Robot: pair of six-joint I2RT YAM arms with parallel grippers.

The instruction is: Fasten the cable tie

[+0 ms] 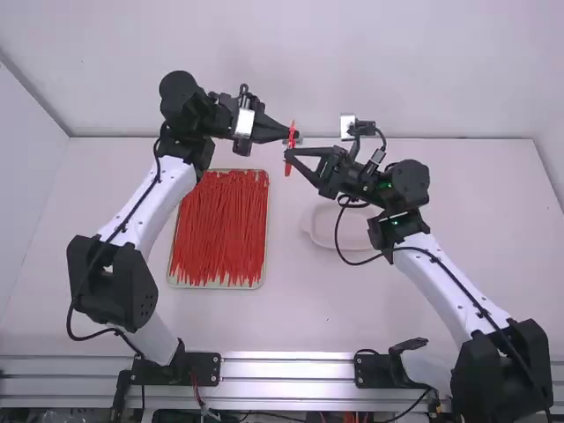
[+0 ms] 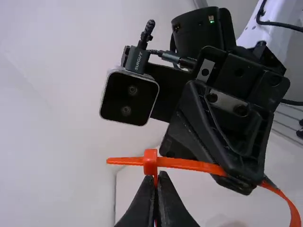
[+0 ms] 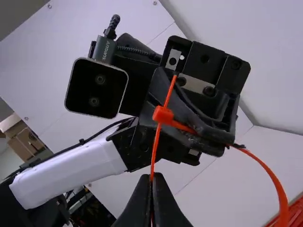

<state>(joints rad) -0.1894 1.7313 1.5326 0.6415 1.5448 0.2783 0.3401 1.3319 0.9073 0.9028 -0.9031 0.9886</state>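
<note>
A red cable tie (image 1: 291, 141) hangs in the air above the back of the table, held between both grippers. My left gripper (image 1: 295, 136) is shut on the tie just below its head (image 2: 150, 161), with the thin tail sticking out to one side. My right gripper (image 1: 287, 157) is shut on the strap (image 3: 155, 146) from the other side. In the right wrist view the strap runs up through the head (image 3: 162, 114) and a loop (image 3: 270, 175) curves away. The two grippers' tips nearly touch.
A tan tray (image 1: 216, 285) with a large pile of loose red cable ties (image 1: 220, 225) lies on the table under the left arm. A shallow white dish (image 1: 315, 233) sits under the right arm. The white table (image 1: 493, 203) is open to the right.
</note>
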